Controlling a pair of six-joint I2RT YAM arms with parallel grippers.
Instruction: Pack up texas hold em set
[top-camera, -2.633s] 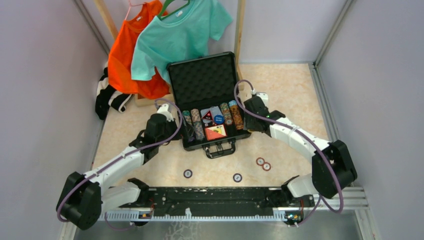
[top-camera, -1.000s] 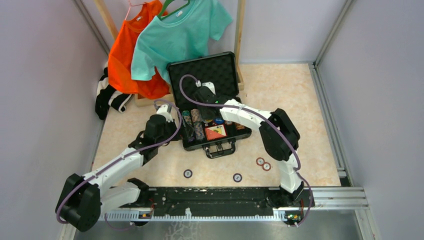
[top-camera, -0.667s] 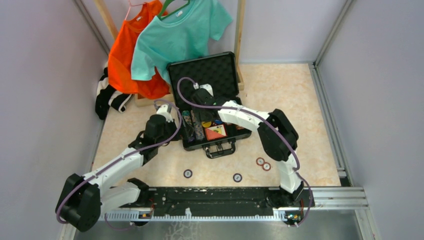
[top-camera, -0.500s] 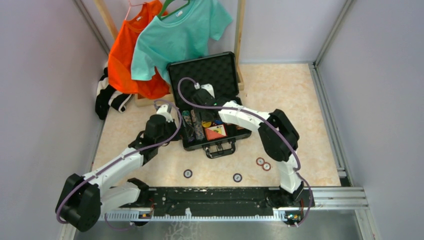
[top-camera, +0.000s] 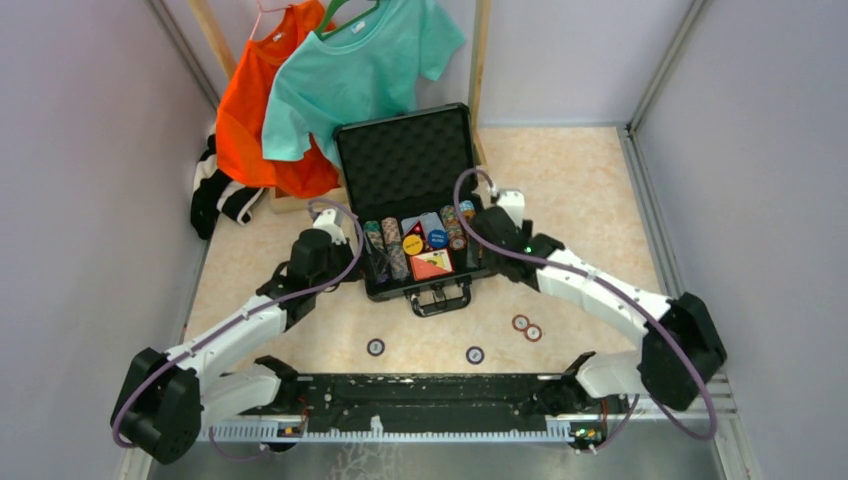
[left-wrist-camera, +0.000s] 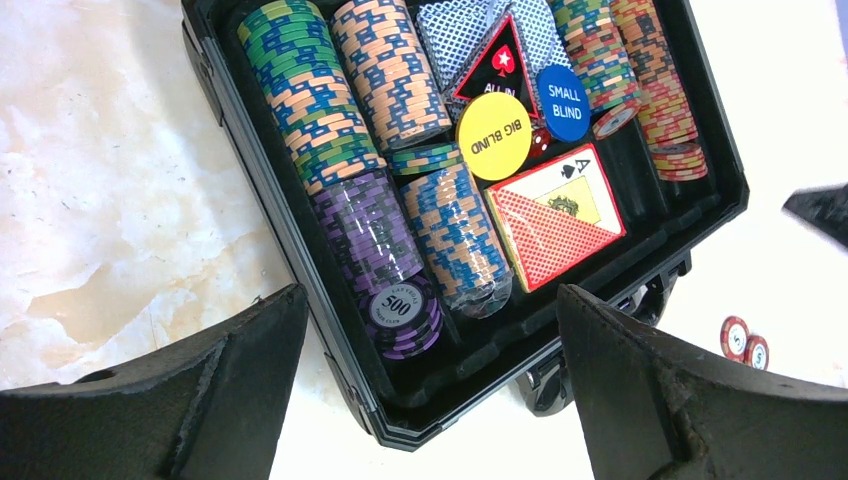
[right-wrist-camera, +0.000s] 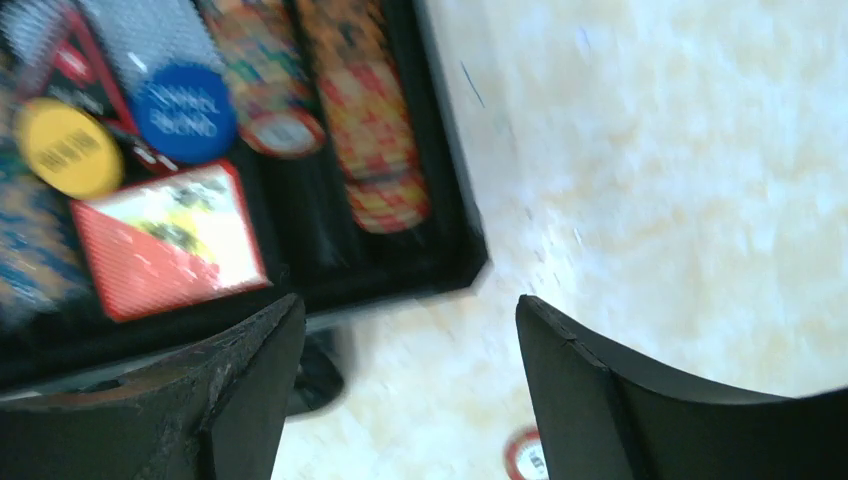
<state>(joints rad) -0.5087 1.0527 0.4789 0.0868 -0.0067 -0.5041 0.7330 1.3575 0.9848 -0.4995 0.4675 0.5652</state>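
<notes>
The left arm reaches from its base, elbow low and out to the left, forearm slanting up to the left side of the black briefcase (top-camera: 395, 291). The left tool (left-wrist-camera: 430, 295) points down over the tray's left front part, jaws wide apart and holding nothing.

The right arm has its elbow far out to the right and its forearm running back in to the briefcase's right side. The right tool (right-wrist-camera: 410, 305) hangs over the right front corner, jaws spread and empty; its view is blurred.

The briefcase stands mid-bench (top-camera: 580, 190) with its foam lid (top-camera: 405, 160) upright, holding rows of chips (left-wrist-camera: 300, 90), a card box (left-wrist-camera: 555, 215), a yellow button (left-wrist-camera: 494, 136) and a blue button (left-wrist-camera: 563, 102). Four loose chips (top-camera: 375, 347) lie on the bench before it.
</notes>
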